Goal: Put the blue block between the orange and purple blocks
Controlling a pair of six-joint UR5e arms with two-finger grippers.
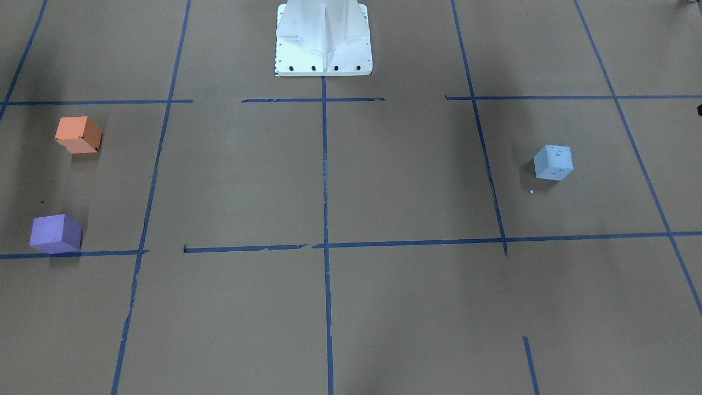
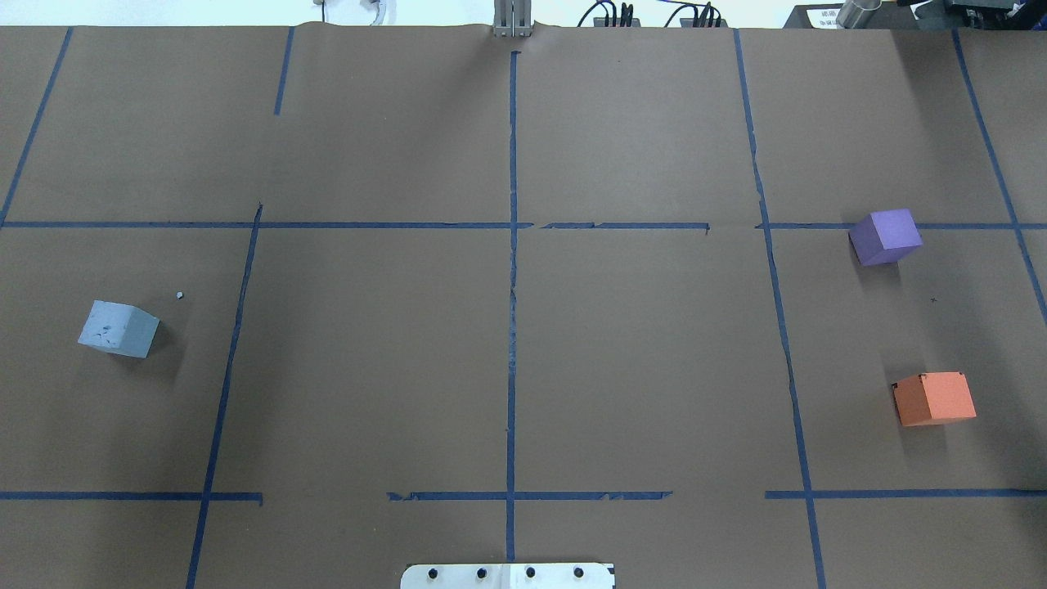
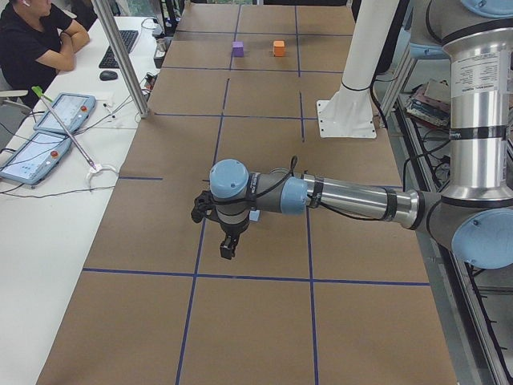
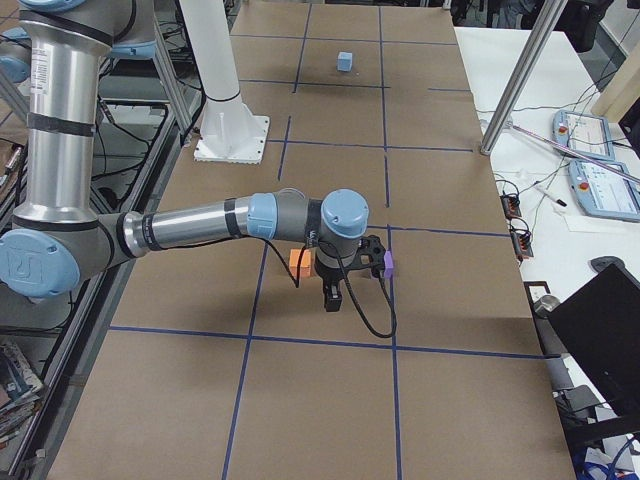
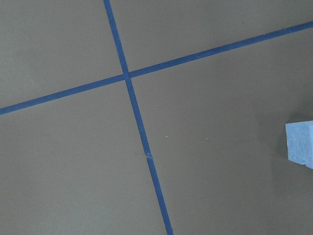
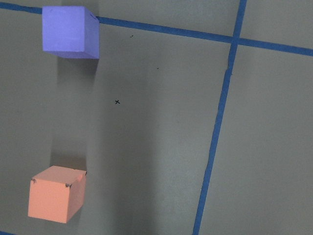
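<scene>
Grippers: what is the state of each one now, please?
Left gripper: empty, above the table; whether it is open or closed cannot be told, seen only in a side view.
Right gripper: empty too; whether it is open or closed cannot be told either.

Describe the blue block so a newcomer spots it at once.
On the brown-papered table, seen from overhead, look at the left half: the blue block sits there alone. It is pale blue with dark specks; the purple block and orange block sit far right.

The brown table (image 2: 368,368) with blue tape lines (image 2: 512,327) carries three blocks. The blue block (image 2: 119,328) lies at the left. The orange block (image 2: 934,398) and, farther away, the purple block (image 2: 885,236) lie at the right.
</scene>
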